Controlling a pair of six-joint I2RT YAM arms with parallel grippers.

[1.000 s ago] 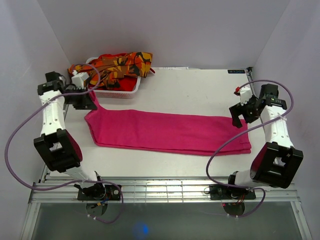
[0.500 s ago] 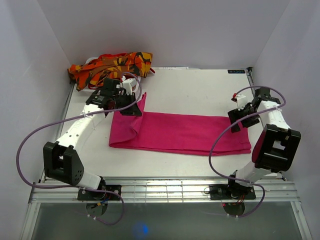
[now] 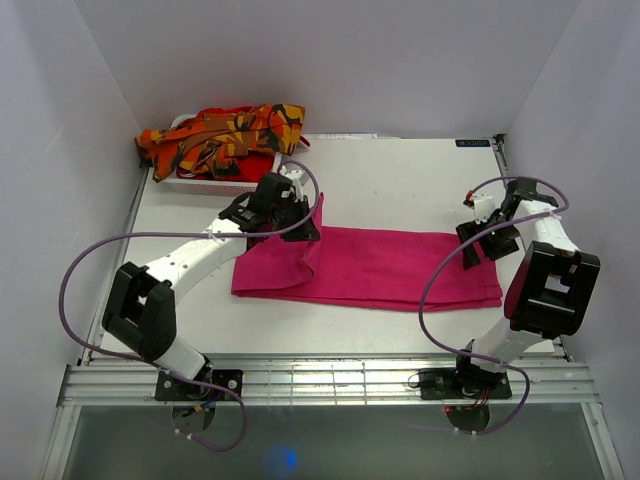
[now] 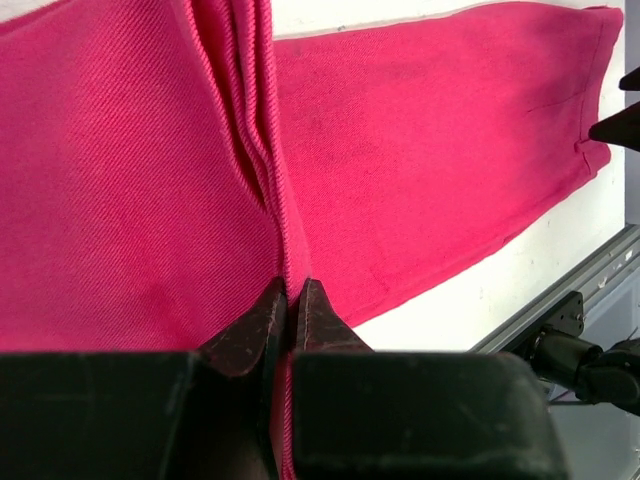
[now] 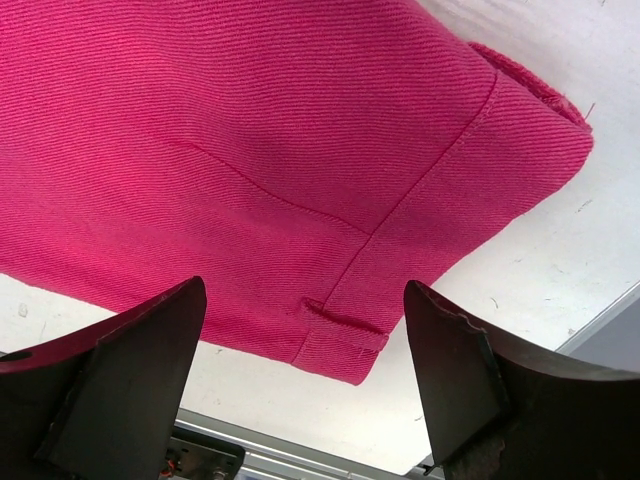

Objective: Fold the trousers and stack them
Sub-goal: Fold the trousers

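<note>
The magenta-pink trousers (image 3: 390, 265) lie flat across the middle of the table. My left gripper (image 3: 305, 222) is shut on their left end and holds that end lifted and carried rightward over the rest of the cloth; in the left wrist view the pinched fold (image 4: 265, 170) runs up from between the fingertips (image 4: 325, 320). My right gripper (image 3: 487, 235) is open and hovers over the trousers' right end, whose waistband corner with a belt loop (image 5: 345, 325) shows between the fingers. The orange camouflage trousers (image 3: 222, 133) are heaped at the back left.
The white slotted basket (image 3: 215, 180) sits at the back left under the orange trousers. Grey walls close the table on three sides. A metal rail (image 3: 320, 375) runs along the near edge.
My left gripper has carried the pink trousers' left end from the table's left side rightward, folding it over. My right gripper has stayed over the right end, shifting slightly.
</note>
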